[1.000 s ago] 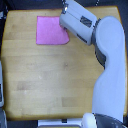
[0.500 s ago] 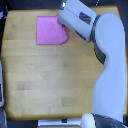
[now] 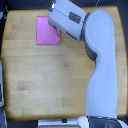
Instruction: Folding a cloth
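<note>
The pink-magenta cloth (image 3: 47,32) lies flat on the wooden table (image 3: 45,80) near its far edge, towards the exterior view's left. My gripper (image 3: 56,26) is at the end of the white arm (image 3: 100,60) and sits over the cloth's right edge and upper right corner, covering that part. The bulky wrist housing hides the fingers, so I cannot tell whether they are open, shut or holding the cloth.
The white arm runs from the bottom right up across the table's right side. A white object (image 3: 2,87) sits at the table's left edge. Dark floor borders the table at the top and left.
The arm's end has moved towards the exterior view's left, further over the cloth's right edge. The cloth's visible part looks narrower.
</note>
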You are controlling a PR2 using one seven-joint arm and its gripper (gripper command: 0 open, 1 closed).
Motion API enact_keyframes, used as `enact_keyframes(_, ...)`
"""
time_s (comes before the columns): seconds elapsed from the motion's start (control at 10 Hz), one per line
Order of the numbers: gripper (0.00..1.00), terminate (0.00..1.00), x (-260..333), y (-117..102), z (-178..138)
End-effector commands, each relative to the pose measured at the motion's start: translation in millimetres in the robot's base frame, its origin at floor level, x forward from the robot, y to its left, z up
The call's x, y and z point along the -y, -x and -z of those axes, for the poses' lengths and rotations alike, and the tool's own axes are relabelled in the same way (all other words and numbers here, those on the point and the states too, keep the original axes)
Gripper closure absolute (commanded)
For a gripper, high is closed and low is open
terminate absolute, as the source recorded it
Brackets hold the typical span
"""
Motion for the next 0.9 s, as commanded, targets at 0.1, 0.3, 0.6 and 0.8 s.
enact_keyframes(0.1,1.00,0.00,-91.5,-9.4,26.6)
enact_keyframes(0.3,1.00,0.00,-111.8,-20.1,34.8)
enact_keyframes(0.6,1.00,0.00,-130.0,-31.0,31.5)
enact_keyframes(0.8,1.00,0.00,-140.6,-32.6,30.3)
